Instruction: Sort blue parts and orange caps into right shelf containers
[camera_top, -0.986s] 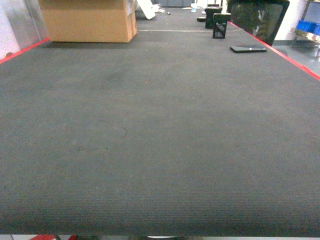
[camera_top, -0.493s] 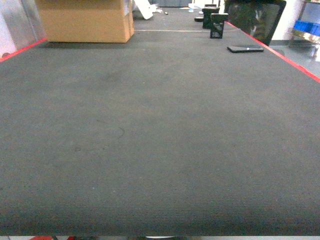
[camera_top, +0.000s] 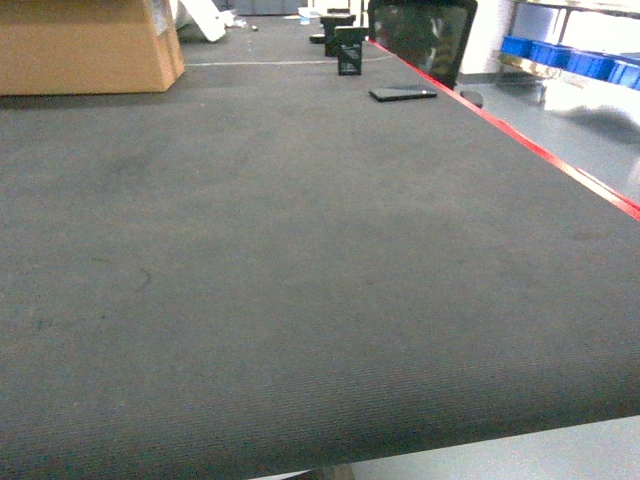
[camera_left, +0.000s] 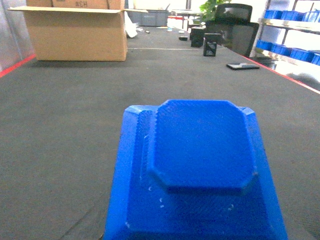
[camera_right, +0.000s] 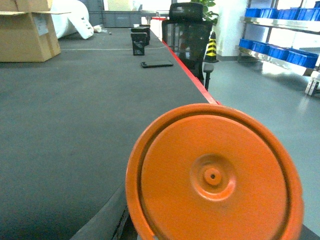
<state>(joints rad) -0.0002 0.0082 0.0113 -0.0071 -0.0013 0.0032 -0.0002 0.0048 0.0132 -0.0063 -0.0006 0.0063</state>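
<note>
Dark gray table (camera_top: 300, 250) fills the room's middle. Blue bins (camera_top: 560, 55) sit far right on a shelf. Left arm carries a blue part (camera_left: 200, 165), right arm an orange cap (camera_right: 215, 175). No fingers show, so grip is unclear.

A long table (camera_top: 300, 250) covered in dark grey ribbed matting, edged in red, runs into the room. A cardboard box (camera_top: 85, 45) stands at its far left; a black office chair (camera_top: 425, 35) sits beside its right edge. Metal shelving (camera_right: 280, 30) lines the right wall above a glossy grey floor (camera_right: 260, 95).
</note>
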